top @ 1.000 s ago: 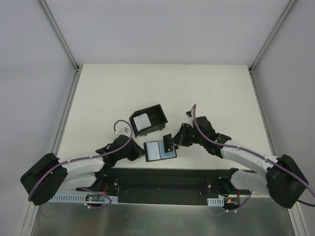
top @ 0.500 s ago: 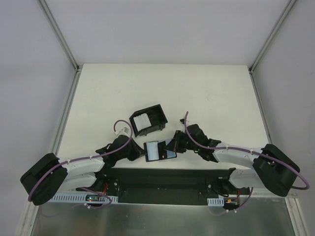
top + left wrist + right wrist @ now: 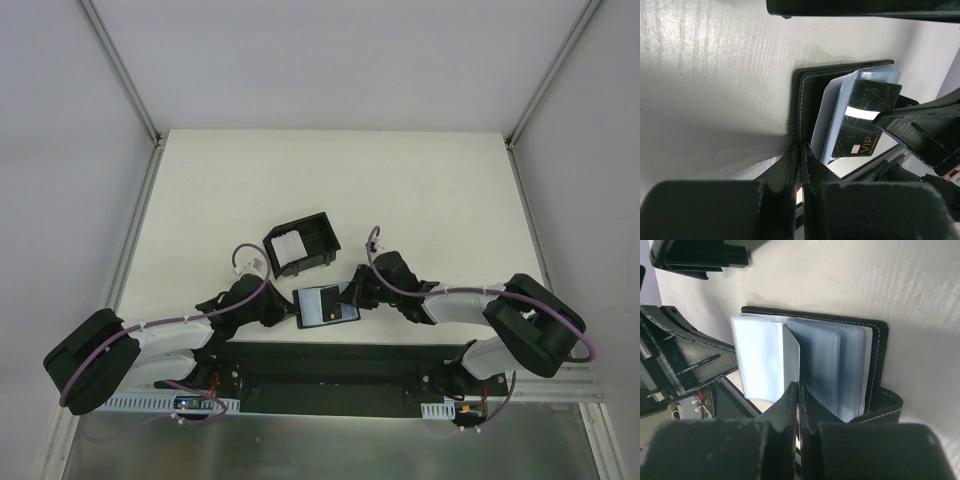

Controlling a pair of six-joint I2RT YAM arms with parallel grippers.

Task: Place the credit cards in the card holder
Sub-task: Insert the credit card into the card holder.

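Right, the card holder [image 3: 318, 307] lies open on the worktop [image 3: 420, 190] and both arms are at it. The left end effector [image 3: 799, 150] is clamped tight on the holder's stitched black edge, pinning it from the left arm's side. On the opposite side of the holder, the right end effector [image 3: 798, 386] has its fingers pressed together on a credit card [image 3: 863, 116], dark-faced and glossy, pinched by the edge farthest from the left arm. That card lies over the holder's clear pockets, touching them. Its long axis runs roughly along the holder's pinned edge but is a little skewed, so the two aren't square. Whether its leading edge is inside a pocket, I can't tell. Here's what it all turns on: the card reaches from the right end effector across the holder toward the left one. So the right arm is the one to drive it, and I'd judge it needs squaring up before a push toward the pinned edge while the left arm braces. Beyond the holder, on the side away from the arms, a black box [image 3: 320, 238] has more credit cards [image 3: 290, 247], pale, inside it, well apart from both end effectors.
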